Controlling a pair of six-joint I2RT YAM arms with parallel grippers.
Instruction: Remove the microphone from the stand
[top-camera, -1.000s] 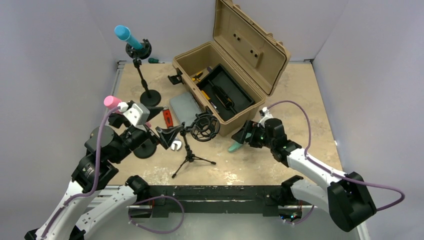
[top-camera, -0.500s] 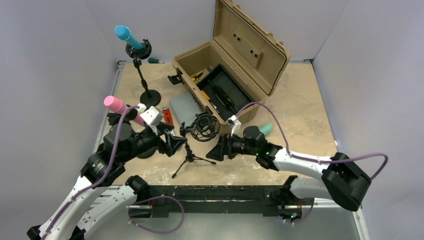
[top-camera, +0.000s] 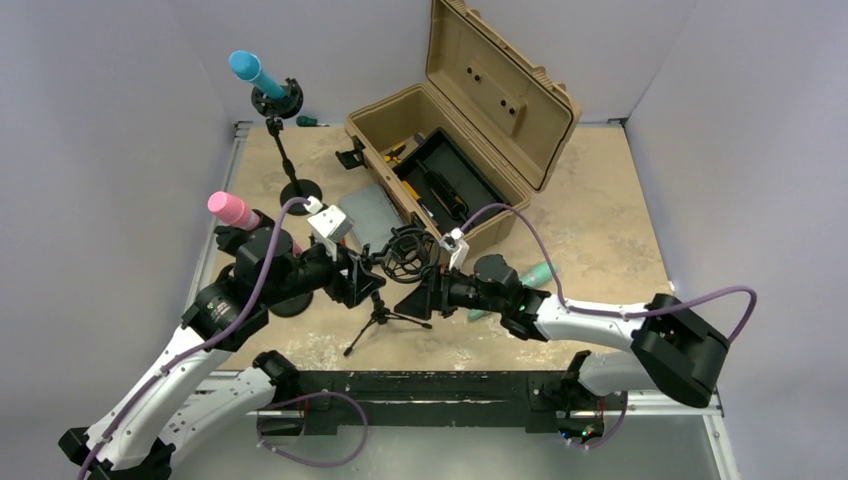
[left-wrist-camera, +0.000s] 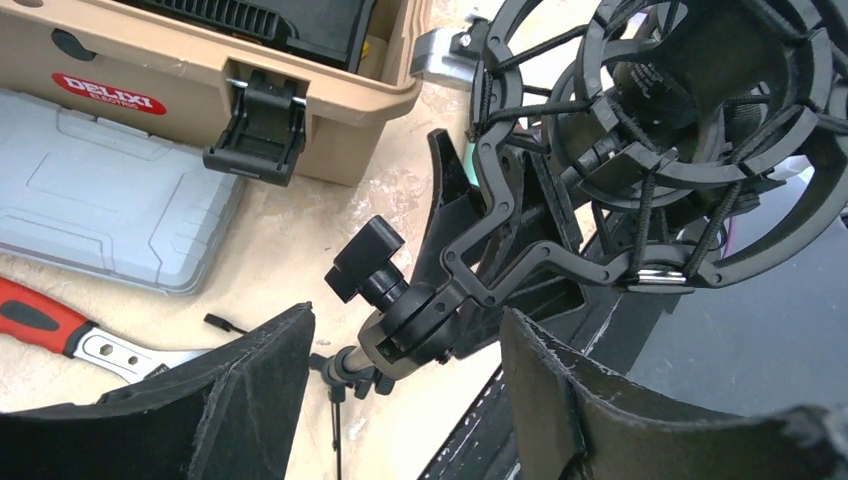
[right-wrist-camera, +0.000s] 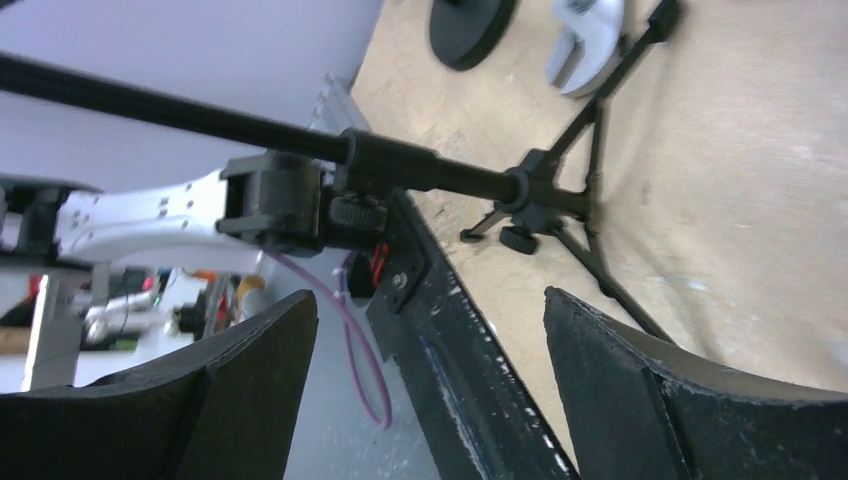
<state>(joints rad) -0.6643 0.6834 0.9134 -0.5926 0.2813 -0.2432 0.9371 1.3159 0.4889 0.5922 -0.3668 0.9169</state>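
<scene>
The left gripper is standing partly open. Its black fingers are flanking the swivel joint of the black tripod stand without visibly clamping it, just beneath the black ring-shaped shock mount. The right gripper is gaping wide and holding nothing, with the stand's thin pole crossing just ahead of its fingertips. The teal plastic microphone is lying on the beige table, partly hidden behind the right forearm, near the open tan hard case. A pink microphone is sitting in a stand at the left edge, and a blue microphone is sitting in another at the far-left corner.
</scene>
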